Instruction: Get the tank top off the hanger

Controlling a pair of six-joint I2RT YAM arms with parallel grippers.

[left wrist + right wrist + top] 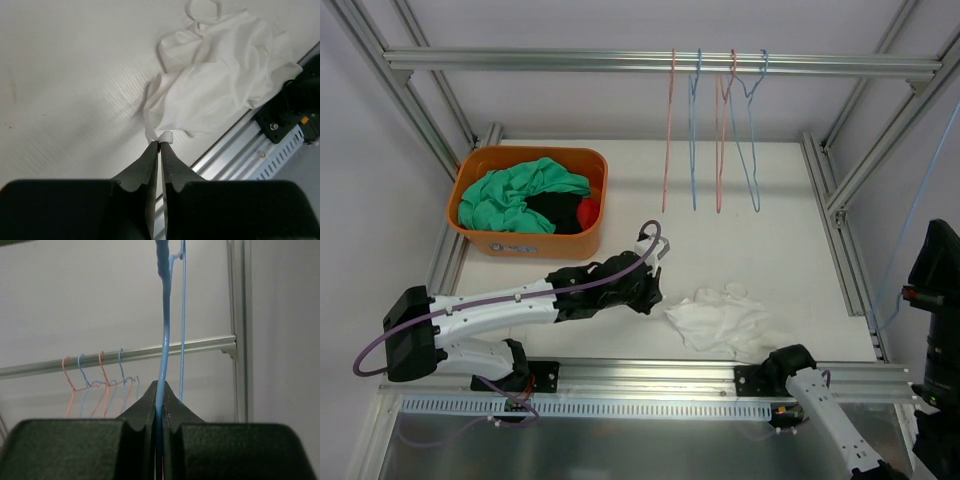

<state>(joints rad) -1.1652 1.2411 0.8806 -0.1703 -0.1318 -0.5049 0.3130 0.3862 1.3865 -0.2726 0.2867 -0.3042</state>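
The tank top lies crumpled at the table's near edge, off the hanger, which the right gripper clamps. The left gripper is closed at the hem. If the hem snags, withdrawing could drag the top overboard.

White table top was evenly lit by soft diffuse light. It was boxed in by an aluminium extrusion frame, with a horizontal rail run across the back. Plain white walls were seen behind and beside. A slotted cable duct was fitted along the near edge.
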